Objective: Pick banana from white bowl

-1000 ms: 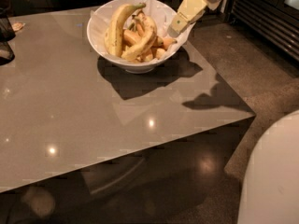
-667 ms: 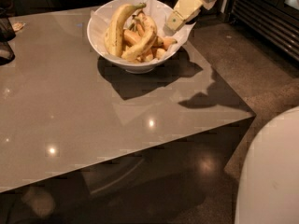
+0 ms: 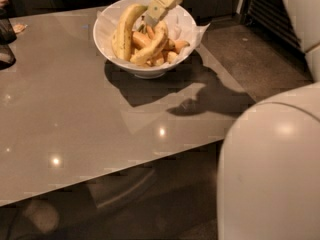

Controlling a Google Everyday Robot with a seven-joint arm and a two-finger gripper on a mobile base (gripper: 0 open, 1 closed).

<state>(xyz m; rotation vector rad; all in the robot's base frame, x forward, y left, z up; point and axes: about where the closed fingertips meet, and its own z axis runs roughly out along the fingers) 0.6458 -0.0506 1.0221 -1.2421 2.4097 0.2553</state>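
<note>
Yellow banana (image 3: pixel 153 46) lies in white bowl (image 3: pixel 107 51) just below tool (image 3: pixel 149 18).

We see a glossy grey table (image 3: pixel 75 109) with light glints; a dark speckled floor (image 3: pixel 245 59); dark slats (image 3: pixel 270 19) behind.

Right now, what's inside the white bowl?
A thick pale banana, a slim speckled banana, small orange fruits and crinkled paper. The gripper hangs above the fruit at the far side. Fruit covers the bottom of the bowl.
</note>
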